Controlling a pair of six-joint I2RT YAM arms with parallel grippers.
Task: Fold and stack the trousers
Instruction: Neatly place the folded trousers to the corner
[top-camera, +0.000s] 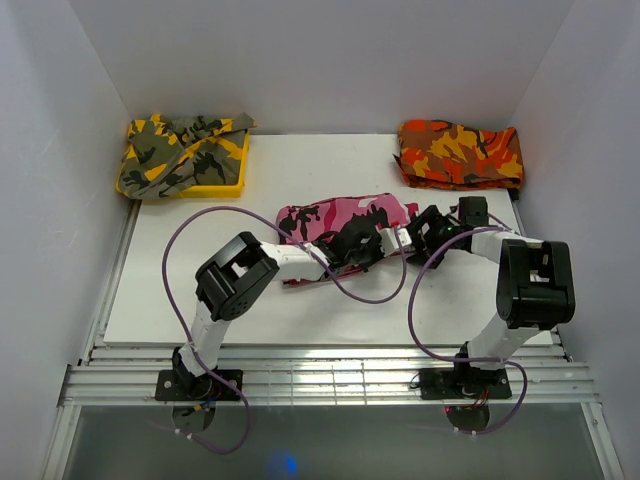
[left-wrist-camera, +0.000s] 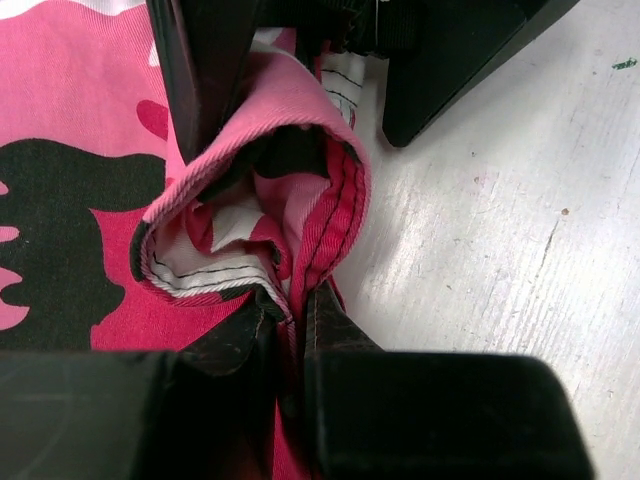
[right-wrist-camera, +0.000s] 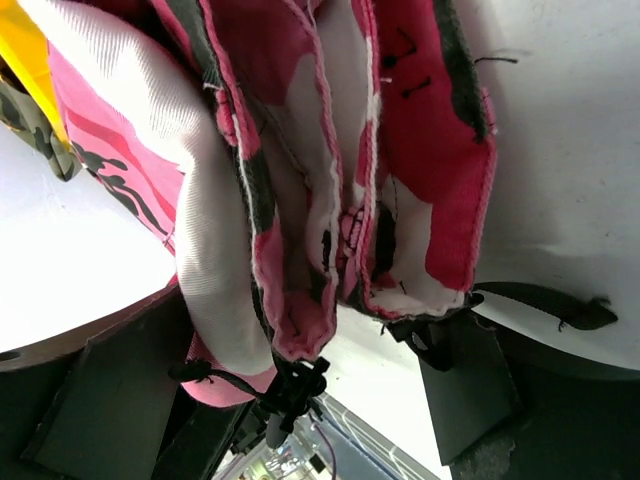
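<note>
The trousers (top-camera: 340, 222), pink, white and black camouflage, lie bunched in the middle of the table. My left gripper (top-camera: 367, 250) is at their near right edge. In the left wrist view it (left-wrist-camera: 295, 310) is shut on a pink seamed hem of the trousers (left-wrist-camera: 80, 230). My right gripper (top-camera: 425, 232) is at the trousers' right end, facing the left one. Its jaws (right-wrist-camera: 300, 350) stand wide apart, with loose, uncompressed layers of the trousers (right-wrist-camera: 300, 150) hanging between them. Its fingers (left-wrist-camera: 205, 70) also show at the top of the left wrist view, either side of the cloth loop.
A yellow-olive camouflage garment (top-camera: 182, 150) lies on a yellow tray (top-camera: 215, 187) at the back left. An orange-red camouflage garment (top-camera: 460, 153) lies at the back right. Purple cables loop from both arms over the near half of the white table (top-camera: 200, 310).
</note>
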